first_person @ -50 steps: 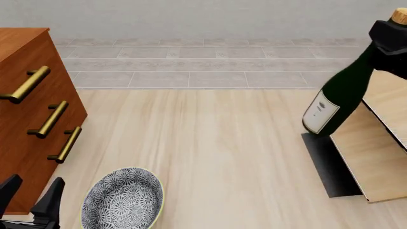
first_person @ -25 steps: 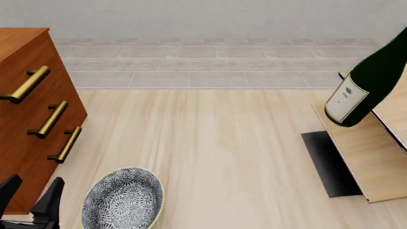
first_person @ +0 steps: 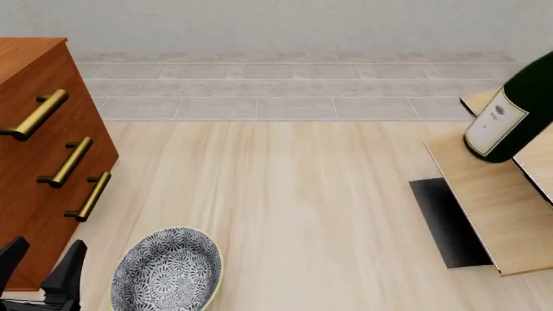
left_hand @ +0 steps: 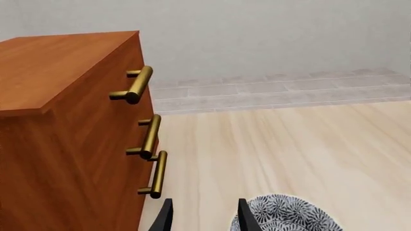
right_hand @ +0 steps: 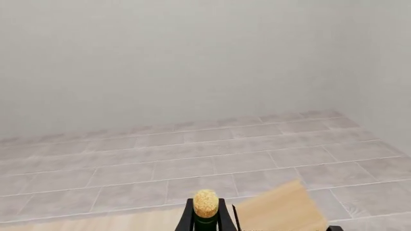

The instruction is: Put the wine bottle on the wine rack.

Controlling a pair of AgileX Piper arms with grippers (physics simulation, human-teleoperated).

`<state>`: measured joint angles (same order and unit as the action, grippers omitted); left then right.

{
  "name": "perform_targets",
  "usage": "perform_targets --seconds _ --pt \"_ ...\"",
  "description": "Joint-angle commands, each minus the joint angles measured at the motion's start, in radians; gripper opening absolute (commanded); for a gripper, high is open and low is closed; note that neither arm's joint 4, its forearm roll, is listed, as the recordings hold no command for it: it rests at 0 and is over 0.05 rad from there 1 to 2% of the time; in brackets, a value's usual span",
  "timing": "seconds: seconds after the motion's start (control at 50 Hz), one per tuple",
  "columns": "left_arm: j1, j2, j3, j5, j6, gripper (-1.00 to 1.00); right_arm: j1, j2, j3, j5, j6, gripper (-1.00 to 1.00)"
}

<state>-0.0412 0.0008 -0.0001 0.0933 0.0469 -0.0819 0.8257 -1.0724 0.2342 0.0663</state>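
Note:
The wine bottle (first_person: pixel 519 107) hangs tilted at the front view's right edge, its white label low on the dark green body, above the slanted tan panels of the wine rack (first_person: pixel 493 201). Its upper part runs out of that frame. In the right wrist view the tan cork (right_hand: pixel 205 203) sits between the black fingers of my right gripper (right_hand: pixel 205 219), which is shut on the bottle's neck, with a rack panel (right_hand: pixel 282 209) just beyond. My left gripper (first_person: pixel 39 269) stays open and empty at the bottom left, beside the cabinet.
A reddish-brown drawer cabinet (first_person: pixel 43 162) with brass handles fills the left side. A patterned blue-grey bowl (first_person: pixel 168 269) lies near the front edge, close to my left gripper (left_hand: pixel 204 219). The rack's black base plate (first_person: pixel 445 223) lies on the table at right.
The bottle has risen and moved right, from over the base plate to above the rack panels; the right gripper and cork have left the front view. The left arm is still.

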Motion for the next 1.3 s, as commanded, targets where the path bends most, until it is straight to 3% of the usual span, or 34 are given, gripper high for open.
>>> perform_targets --seconds 0.02,0.82,1.3 --pt "0.0 0.0 0.0 0.001 0.0 1.0 -0.049 0.001 -0.022 0.008 0.031 -1.0" --pt "0.003 0.0 0.0 0.006 0.002 1.0 -0.182 0.029 -0.031 0.009 0.062 -1.0" --pt "0.005 0.0 0.0 0.01 0.003 1.0 -0.235 0.046 -0.003 -0.026 0.135 -1.0"
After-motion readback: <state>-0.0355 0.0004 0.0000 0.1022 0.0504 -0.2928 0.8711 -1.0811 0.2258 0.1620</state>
